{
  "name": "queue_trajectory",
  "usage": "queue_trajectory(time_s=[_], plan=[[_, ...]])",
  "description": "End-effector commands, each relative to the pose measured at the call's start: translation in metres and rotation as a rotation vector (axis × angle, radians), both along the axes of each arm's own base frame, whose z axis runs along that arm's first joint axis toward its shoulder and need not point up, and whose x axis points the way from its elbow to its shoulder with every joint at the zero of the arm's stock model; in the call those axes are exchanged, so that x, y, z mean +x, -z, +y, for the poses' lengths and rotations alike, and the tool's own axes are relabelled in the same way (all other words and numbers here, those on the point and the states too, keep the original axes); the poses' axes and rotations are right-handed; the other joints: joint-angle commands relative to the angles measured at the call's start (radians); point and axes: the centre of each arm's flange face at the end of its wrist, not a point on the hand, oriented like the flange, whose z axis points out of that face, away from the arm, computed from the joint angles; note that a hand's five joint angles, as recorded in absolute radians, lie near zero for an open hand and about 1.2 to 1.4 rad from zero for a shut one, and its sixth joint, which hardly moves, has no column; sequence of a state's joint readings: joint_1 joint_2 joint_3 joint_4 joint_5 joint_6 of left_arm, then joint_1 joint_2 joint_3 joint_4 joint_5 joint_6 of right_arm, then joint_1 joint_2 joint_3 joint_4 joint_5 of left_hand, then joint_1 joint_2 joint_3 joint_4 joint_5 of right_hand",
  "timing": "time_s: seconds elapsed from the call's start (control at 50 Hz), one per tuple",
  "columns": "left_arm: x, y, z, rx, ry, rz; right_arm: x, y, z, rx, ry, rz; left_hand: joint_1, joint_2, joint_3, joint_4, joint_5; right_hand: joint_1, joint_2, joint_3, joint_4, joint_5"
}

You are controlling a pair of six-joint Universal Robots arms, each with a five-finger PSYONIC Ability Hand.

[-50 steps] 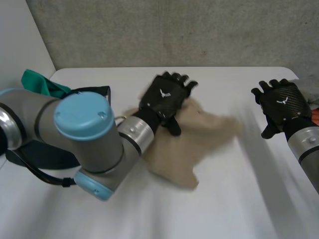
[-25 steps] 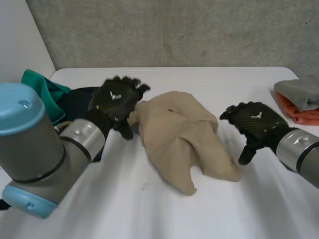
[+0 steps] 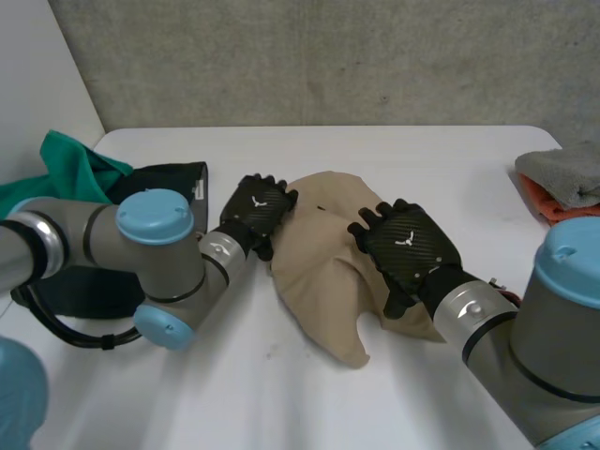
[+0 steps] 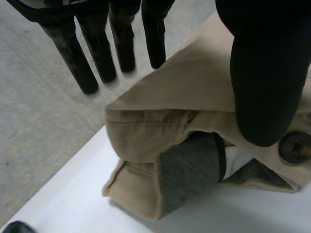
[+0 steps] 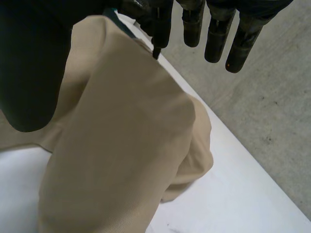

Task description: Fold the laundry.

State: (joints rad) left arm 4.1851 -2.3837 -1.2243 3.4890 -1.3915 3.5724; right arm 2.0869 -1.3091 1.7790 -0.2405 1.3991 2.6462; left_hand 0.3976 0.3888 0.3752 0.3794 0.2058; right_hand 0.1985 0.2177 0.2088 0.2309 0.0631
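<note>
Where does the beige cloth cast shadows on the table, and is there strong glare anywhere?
Head view: light is even, the beige cloth throws a thin soft shadow on the table along its near edge; no strong glare. Left wrist view: a soft shadow under the cloth's folded edge. Right wrist view: a faint one beside the cloth's rounded fold.

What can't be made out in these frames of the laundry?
- Head view: the beige garment under the right robot hand, covered by that hand.
- Head view: much of the black cloth, behind the left arm.
- Head view: the grey cloth and orange cloth, cut off by the picture's edge.
- Left wrist view: whether the left robot hand touches the garment; its thumb blocks that.
</note>
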Motion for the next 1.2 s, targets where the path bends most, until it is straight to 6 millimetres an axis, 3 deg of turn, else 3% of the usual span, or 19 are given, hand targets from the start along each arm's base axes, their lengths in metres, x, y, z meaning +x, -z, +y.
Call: queue_trajectory(time_s=[0.02,0.08,0.1,0.16,0.18,0.24,0.26,0.36,0.4,0.44,0.5,0.56,0.58,0.66,0.74,0.82,0.9,1.04,1.2], plan=[[-0.006,-0.002,-0.010,-0.045,0.008,0.027,0.002,0.013,-0.006,0.008,0.028,0.037,0.904,0.913,0.926,0.922,0.921,-0.024,-0.043,-0.034,-0.056,-0.063],[0.005,-0.021,-0.024,-0.111,-0.083,0.057,-0.001,0.011,-0.011,0.001,0.057,0.038,0.999,1.007,1.021,1.017,1.016,-0.024,-0.043,-0.034,-0.056,-0.063],[0.016,-0.040,-0.033,-0.162,-0.155,0.082,-0.003,0.008,-0.013,-0.008,0.077,0.033,0.999,1.007,1.021,1.017,1.016,-0.024,-0.043,-0.034,-0.056,-0.063],[0.029,-0.071,-0.042,-0.242,-0.246,0.125,-0.005,0.001,-0.016,-0.025,0.103,0.022,0.999,1.007,1.021,1.017,1.016,-0.024,-0.043,-0.034,-0.056,-0.063],[0.034,-0.095,-0.044,-0.308,-0.271,0.161,-0.006,-0.006,-0.018,-0.045,0.115,0.013,0.999,1.007,1.021,1.017,1.016,-0.024,-0.043,-0.034,-0.056,-0.063],[0.038,-0.127,-0.045,-0.405,-0.272,0.212,-0.008,-0.017,-0.020,-0.073,0.131,-0.004,0.999,1.007,1.021,1.017,1.016,-0.024,-0.043,-0.034,-0.056,-0.063],[0.038,-0.149,-0.042,-0.472,-0.255,0.250,-0.010,-0.023,-0.025,-0.092,0.148,-0.014,0.999,1.007,1.021,1.017,1.016,-0.024,-0.043,-0.034,-0.056,-0.063],[0.025,-0.198,-0.027,-0.615,-0.124,0.333,-0.026,-0.039,-0.046,-0.132,0.224,-0.034,0.999,1.007,1.021,1.017,1.016,-0.024,-0.043,-0.034,-0.056,-0.063],[0.014,-0.200,-0.020,-0.627,-0.061,0.340,-0.029,-0.044,-0.049,-0.146,0.237,-0.043,0.999,1.007,1.021,1.017,1.016,-0.024,-0.043,-0.034,-0.056,-0.063],[-0.010,-0.192,-0.003,-0.614,0.047,0.339,-0.033,-0.052,-0.053,-0.168,0.256,-0.054,0.999,1.007,1.021,1.017,1.016,-0.024,-0.043,-0.034,-0.056,-0.063],[-0.041,-0.161,0.018,-0.554,0.192,0.311,-0.043,-0.062,-0.063,-0.200,0.297,-0.065,0.999,1.007,1.021,1.017,1.016,-0.024,-0.043,-0.034,-0.056,-0.063],[-0.058,-0.134,0.034,-0.496,0.300,0.278,-0.054,-0.069,-0.074,-0.222,0.341,-0.068,0.958,0.967,0.981,0.977,0.976,-0.024,-0.043,-0.034,-0.056,-0.063],[-0.066,-0.116,0.044,-0.451,0.366,0.253,-0.062,-0.073,-0.082,-0.234,0.372,-0.068,0.714,0.723,0.736,0.732,0.731,-0.024,-0.043,-0.034,-0.056,-0.063],[-0.077,-0.078,0.072,-0.315,0.503,0.193,-0.085,-0.084,-0.103,-0.273,0.452,-0.069,0.056,0.065,0.078,0.074,0.073,-0.024,-0.043,-0.034,-0.056,-0.063],[-0.078,-0.065,0.091,-0.252,0.585,0.171,-0.112,-0.094,-0.123,-0.308,0.536,-0.050,-0.202,-0.193,-0.179,-0.183,-0.184,-0.024,-0.043,-0.034,-0.056,-0.063],[-0.075,-0.078,0.090,-0.274,0.568,0.185,-0.136,-0.100,-0.136,-0.312,0.596,-0.032,-0.190,-0.181,-0.168,-0.172,-0.173,-0.024,-0.043,-0.034,-0.056,-0.063],[-0.062,-0.104,0.081,-0.293,0.475,0.216,-0.136,-0.098,-0.135,-0.280,0.570,-0.021,-0.175,-0.166,-0.153,-0.157,-0.158,-0.024,-0.043,-0.034,-0.056,-0.063],[-0.017,-0.144,0.073,-0.315,0.200,0.265,-0.104,-0.086,-0.114,-0.179,0.348,-0.017,-0.155,-0.146,-0.132,-0.137,-0.138,-0.024,-0.043,-0.034,-0.056,-0.063],[0.018,-0.137,0.094,-0.213,0.029,0.210,-0.085,-0.083,-0.098,-0.111,0.136,0.008,-0.111,-0.102,-0.088,-0.093,-0.094,-0.024,-0.043,-0.034,-0.056,-0.063]])
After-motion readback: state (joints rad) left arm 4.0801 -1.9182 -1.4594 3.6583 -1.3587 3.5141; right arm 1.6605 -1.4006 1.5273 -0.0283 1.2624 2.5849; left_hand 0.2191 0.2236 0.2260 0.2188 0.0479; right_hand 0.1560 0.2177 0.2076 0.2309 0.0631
